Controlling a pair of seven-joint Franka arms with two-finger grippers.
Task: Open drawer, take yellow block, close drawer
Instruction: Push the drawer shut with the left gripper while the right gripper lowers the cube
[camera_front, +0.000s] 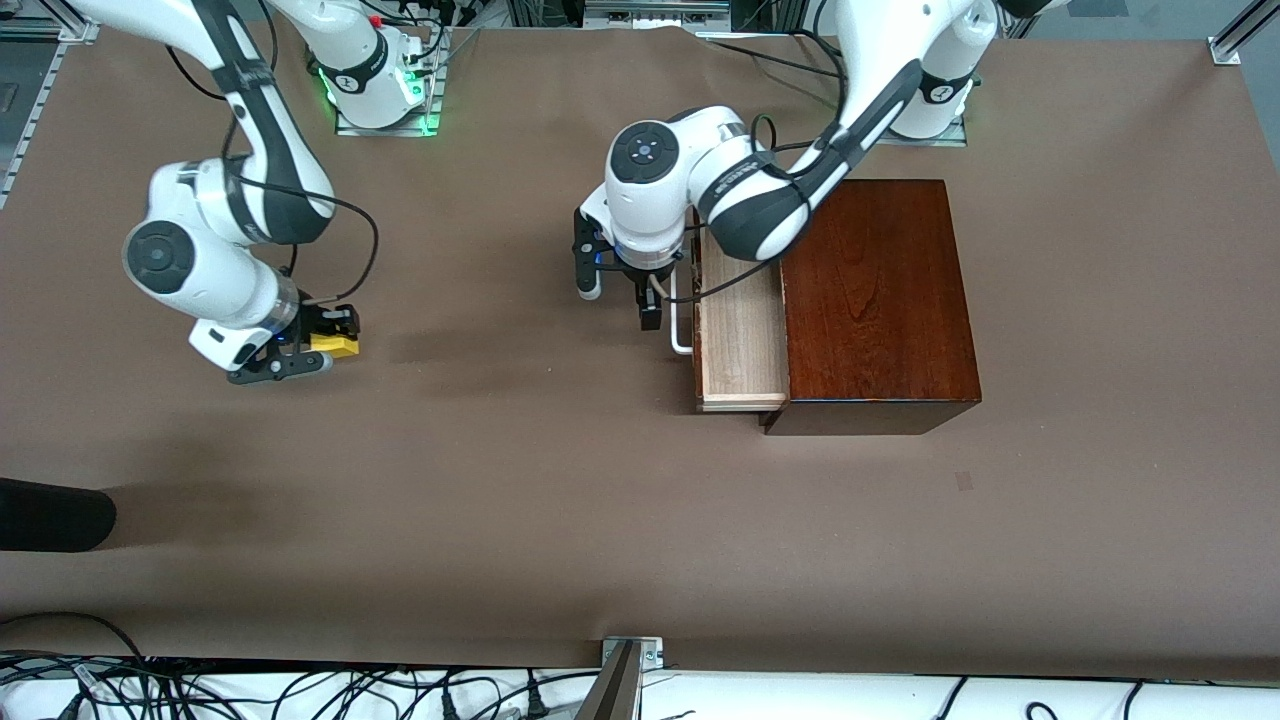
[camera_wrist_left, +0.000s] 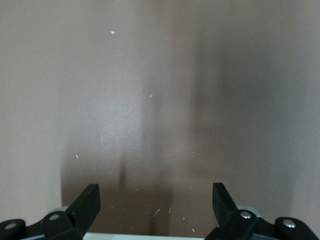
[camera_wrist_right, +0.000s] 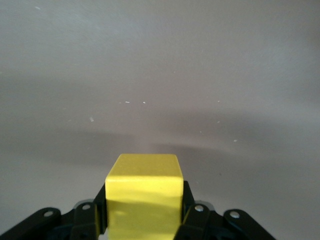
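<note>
My right gripper (camera_front: 318, 345) is squeezed tight on the yellow block (camera_front: 335, 346). I see it up over the bare brown table (camera_front: 500, 500), toward the right arm's end, well apart from the wooden box (camera_front: 880, 300). My left gripper (camera_front: 620, 300) has its fingers (camera_wrist_left: 87, 202) spread wide with nothing between them. It hangs over the table just beside the white handle (camera_front: 680, 325). The drawer (camera_front: 740, 335) is pulled out, and I can see its pale wood inside.
</note>
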